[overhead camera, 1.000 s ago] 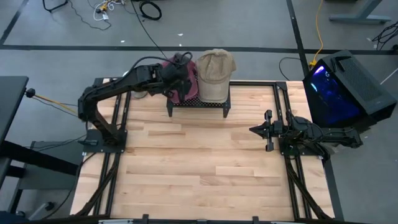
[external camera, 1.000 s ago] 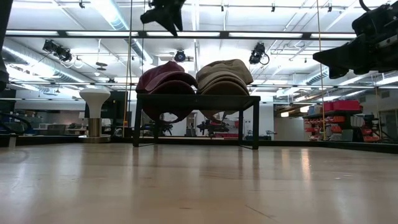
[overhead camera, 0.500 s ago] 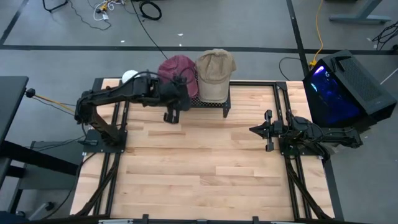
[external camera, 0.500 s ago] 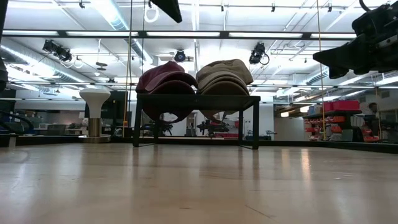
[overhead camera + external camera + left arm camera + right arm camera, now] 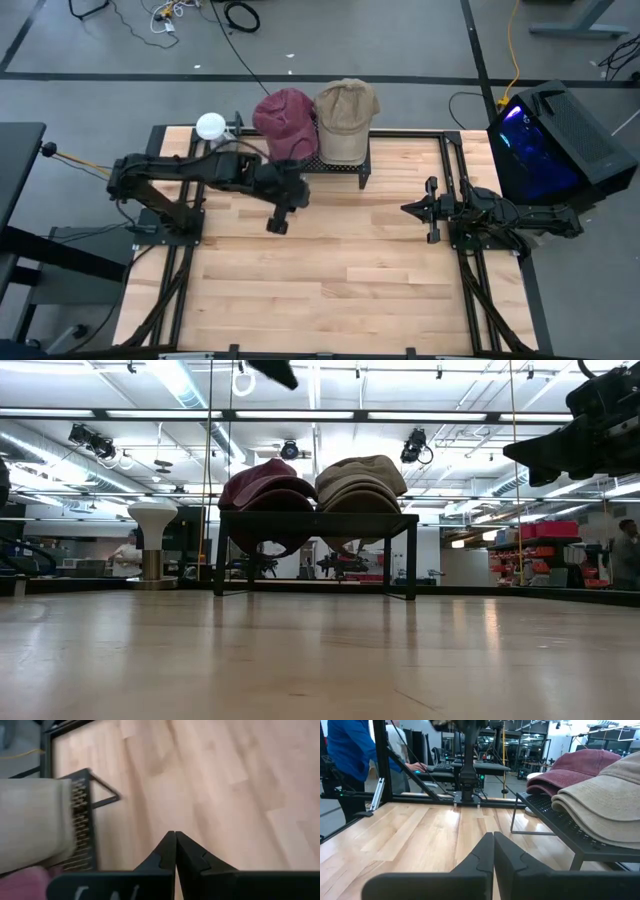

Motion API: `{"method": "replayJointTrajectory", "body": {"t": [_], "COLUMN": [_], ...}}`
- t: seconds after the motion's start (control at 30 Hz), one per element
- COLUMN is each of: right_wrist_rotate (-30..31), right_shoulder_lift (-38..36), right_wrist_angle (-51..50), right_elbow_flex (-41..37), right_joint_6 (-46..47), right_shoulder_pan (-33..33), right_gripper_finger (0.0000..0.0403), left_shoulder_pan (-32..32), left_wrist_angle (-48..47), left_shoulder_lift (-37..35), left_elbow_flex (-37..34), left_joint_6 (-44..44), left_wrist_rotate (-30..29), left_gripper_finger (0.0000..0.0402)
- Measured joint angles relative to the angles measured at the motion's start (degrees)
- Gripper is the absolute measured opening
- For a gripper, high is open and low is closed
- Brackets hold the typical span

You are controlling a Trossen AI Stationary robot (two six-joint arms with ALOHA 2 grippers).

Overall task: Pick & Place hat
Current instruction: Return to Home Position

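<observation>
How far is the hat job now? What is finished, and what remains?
Done: the red caps and the brown caps sit stacked on the shelf. In hand: nothing; the left arm reaches over the table, jaws shut and empty. Left: folding it back like the right arm, apparently.

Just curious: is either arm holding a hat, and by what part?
Neither. Left gripper and right gripper are shut, empty; red caps and tan caps sit on the shelf.

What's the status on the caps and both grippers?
Left gripper shut, empty, over the table before the shelf. Right gripper shut, parked right. Red caps and tan caps stacked on shelf. Path clear.
</observation>
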Motion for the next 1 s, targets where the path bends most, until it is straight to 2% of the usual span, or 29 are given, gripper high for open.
{"method": "replayJointTrajectory", "body": {"t": [0.2, 0.6, 0.7, 1.0], "right_wrist_rotate": [0.02, -0.07, -0.09, 0.00], "right_shoulder_lift": [-0.02, -0.02, 0.04, 0.07], "right_wrist_angle": [-0.02, 0.11, 0.39, 0.37], "right_elbow_flex": [0.00, 0.02, 0.00, 0.00], "right_joint_6": [0.00, 0.00, 0.00, 0.00], "right_shoulder_pan": [0.00, 0.00, 0.02, 0.00], "right_gripper_finger": [0.0010, 0.0010, 0.0010, 0.0010], "left_shoulder_pan": [-0.93, -1.09, -1.38, -1.63], "left_wrist_angle": [15.94, 44.17, 48.01, 50.85], "left_shoulder_lift": [-7.29, -21.82, -25.32, -35.71], "left_elbow_flex": [-15.84, -44.75, -50.43, -62.55], "left_joint_6": [-2.60, -4.84, -5.19, -6.33], "left_wrist_rotate": [4.99, 5.07, 5.02, 7.42], "left_gripper_finger": [0.0004, 0.0001, 0.0001, 0.0001]}}
